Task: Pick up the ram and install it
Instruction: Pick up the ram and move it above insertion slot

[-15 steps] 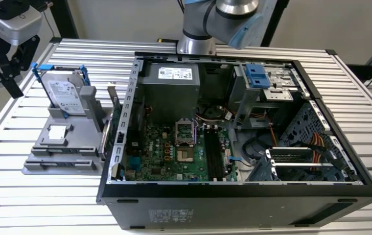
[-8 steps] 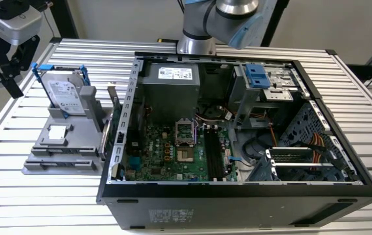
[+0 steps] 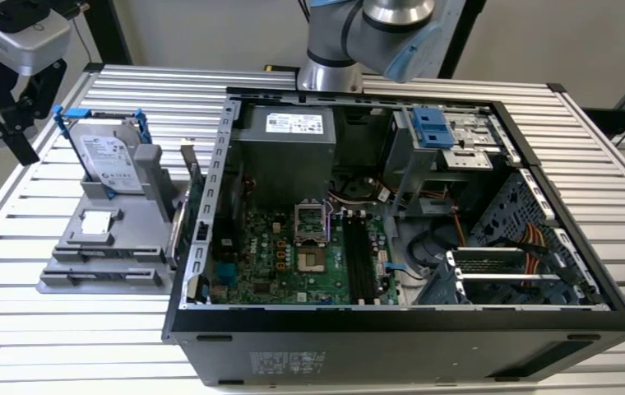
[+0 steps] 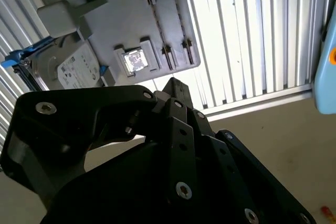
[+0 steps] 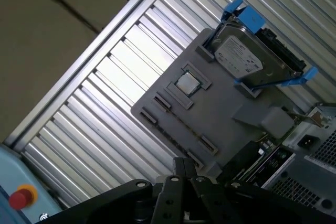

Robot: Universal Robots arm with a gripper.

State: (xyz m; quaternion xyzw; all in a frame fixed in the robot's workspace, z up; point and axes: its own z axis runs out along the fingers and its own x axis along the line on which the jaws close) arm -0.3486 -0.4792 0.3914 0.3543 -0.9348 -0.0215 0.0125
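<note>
Slats of pale aluminium form the table (image 3: 60,346), which fills most of the exterior view; a plain wall stands behind it, and a beige floor (image 4: 278,140) shows past its rim in both wrist views; the black computer case (image 3: 400,333) lies on the slats with its open side up, its far wall close to the arm's base (image 3: 329,74) and its near wall close to the table's front edge; bare slats lie open in front of the grey holder (image 3: 93,247), which sits just beside the case on the exterior view's left; a hard drive (image 3: 109,160) in a blue frame stands at the holder's far end; what look like empty ram (image 3: 358,257) slots, long dark strips, lie on the motherboard inside the case; a small square chip (image 5: 185,82) rests in the holder; the gripper (image 4: 172,83) hangs near the table's edge on the exterior view's left, well apart from the case, its fingers closed together on nothing.
</note>
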